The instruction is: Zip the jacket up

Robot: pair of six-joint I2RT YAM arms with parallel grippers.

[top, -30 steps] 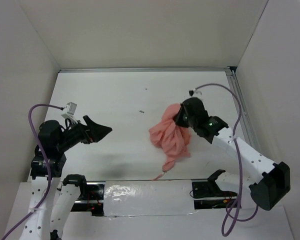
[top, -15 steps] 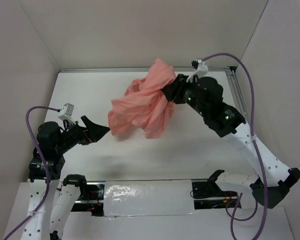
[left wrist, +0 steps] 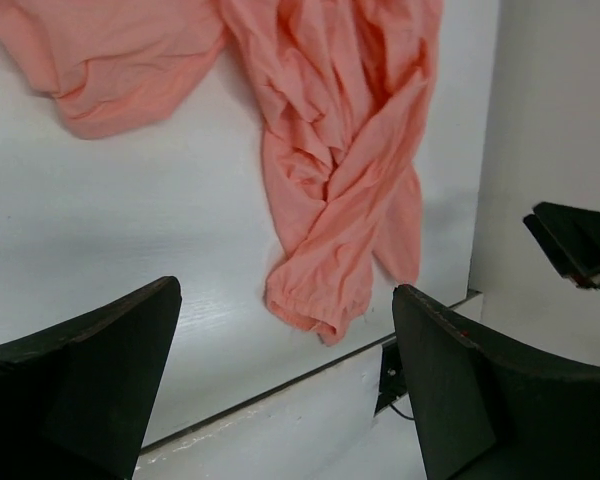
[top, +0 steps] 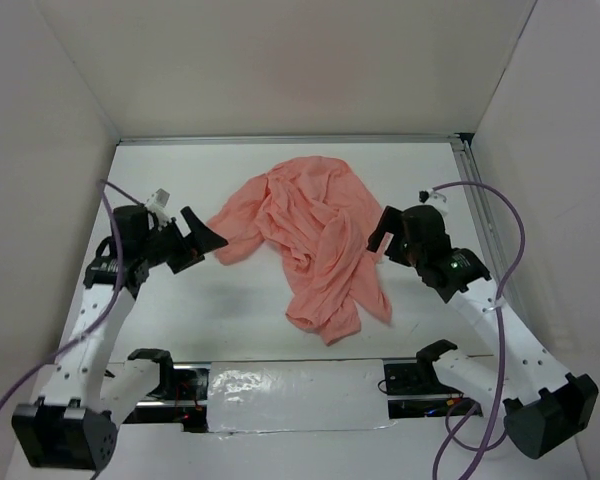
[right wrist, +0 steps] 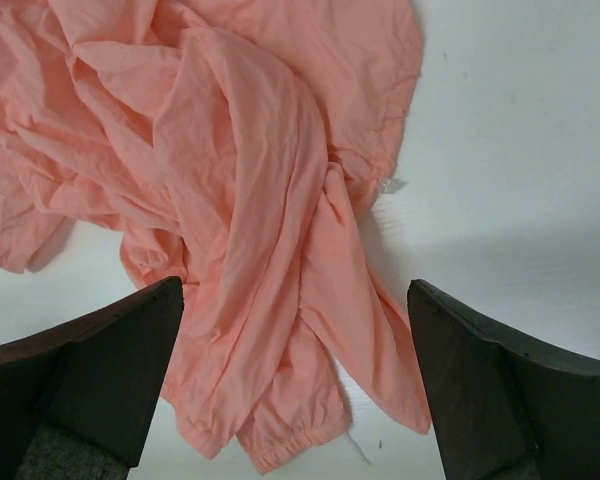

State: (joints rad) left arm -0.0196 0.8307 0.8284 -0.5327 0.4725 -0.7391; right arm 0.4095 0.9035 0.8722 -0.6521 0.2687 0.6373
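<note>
1. Left arm [top: 92,325]: rises from its base at the near left corner, white links leaning outward to the left, then the black wrist turns inward, toward the right
2. Left claw [top: 200,240]: spread wide, its two dark fingers [left wrist: 80,380] standing well apart at the lower corners of the wrist view, tips angled forward and down
3. Right arm [top: 500,325]: runs from its base at the near right corner up and inward, with the black wrist pointing left
4. Right claw [top: 382,236]: likewise spread wide, both dark fingers [right wrist: 80,370] far apart in its wrist view, tips aimed down
5. The two claws face each other, well apart
</note>
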